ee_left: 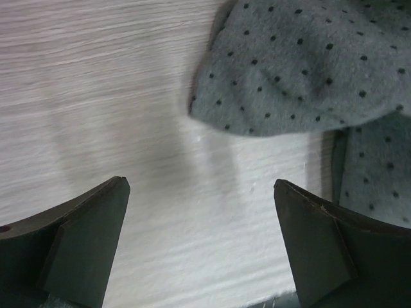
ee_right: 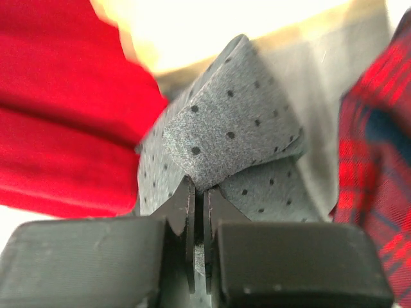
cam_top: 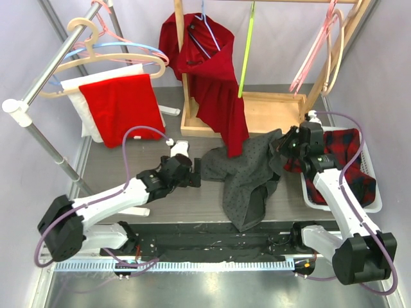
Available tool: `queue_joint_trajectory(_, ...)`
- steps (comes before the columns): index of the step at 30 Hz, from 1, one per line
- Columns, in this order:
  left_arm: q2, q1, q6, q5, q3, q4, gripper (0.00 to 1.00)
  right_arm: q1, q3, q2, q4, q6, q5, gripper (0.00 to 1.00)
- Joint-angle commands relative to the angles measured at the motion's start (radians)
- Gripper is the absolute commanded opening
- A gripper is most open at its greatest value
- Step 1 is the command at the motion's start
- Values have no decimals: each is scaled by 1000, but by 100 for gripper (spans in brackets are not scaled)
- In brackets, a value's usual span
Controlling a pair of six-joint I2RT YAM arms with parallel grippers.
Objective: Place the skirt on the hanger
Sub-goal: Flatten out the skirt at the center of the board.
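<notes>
Now — right fingers (ee_right: 189,218) clamped on grey dotted skirt (ee_right: 225,122) | left fingers (ee_left: 321,250) spread wide beside it

bare table (cam_top: 112,168) left of skirt (cam_top: 247,179), basket (cam_top: 377,206) right

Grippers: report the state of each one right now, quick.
Left gripper: open, holding nothing, just short of the grey polka-dot skirt.
Right gripper: shut on a fold of the skirt.

Grey black-dotted skirt (cam_top: 247,174), red-and-navy plaid cloth (cam_top: 354,155), plain red garment (cam_top: 221,102)
</notes>
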Motion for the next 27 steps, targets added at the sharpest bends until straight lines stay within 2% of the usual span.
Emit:
queue_joint_trajectory(1, 86, 2, -36, 6, 6, 267, 100, 0, 110, -6, 71, -54, 115, 6)
queue_joint_trajectory(2, 103, 2, -25, 12, -12, 318, 100, 0, 119, 13, 72, -58, 122, 11)
queue_joint_trajectory(4, 147, 13, -14, 14, -35, 449, 99, 0, 154, 34, 83, -83, 141, 12)
queue_joint_trajectory(8, 232, 50, -1, 30, -43, 540, 92, 1, 214, 90, 118, -117, 156, 13)
queue_joint_trajectory(13, 333, 60, -4, 60, -24, 547, 84, 0, 283, 151, 146, -132, 139, 12)
queue_joint_trajectory(19, 381, 60, -24, 61, -29, 547, 67, 0, 323, 197, 161, -135, 144, 12)
queue_joint_trajectory(21, 401, 60, -22, 75, -32, 562, 58, 0, 337, 211, 161, -132, 139, 12)
queue_joint_trajectory(23, 433, 59, -16, 81, -26, 588, 42, 0, 343, 228, 164, -127, 132, 12)
queue_joint_trajectory(24, 444, 60, -13, 87, -18, 584, 32, 1, 349, 232, 164, -127, 129, 12)
queue_joint_trajectory(25, 451, 63, -13, 87, 3, 556, 14, 0, 354, 235, 164, -127, 127, 12)
queue_joint_trajectory(26, 456, 63, -13, 84, 11, 541, 5, 0, 358, 243, 164, -127, 127, 12)
queue_joint_trajectory(27, 453, 63, -13, 80, 16, 527, 0, 0, 366, 248, 164, -130, 127, 12)
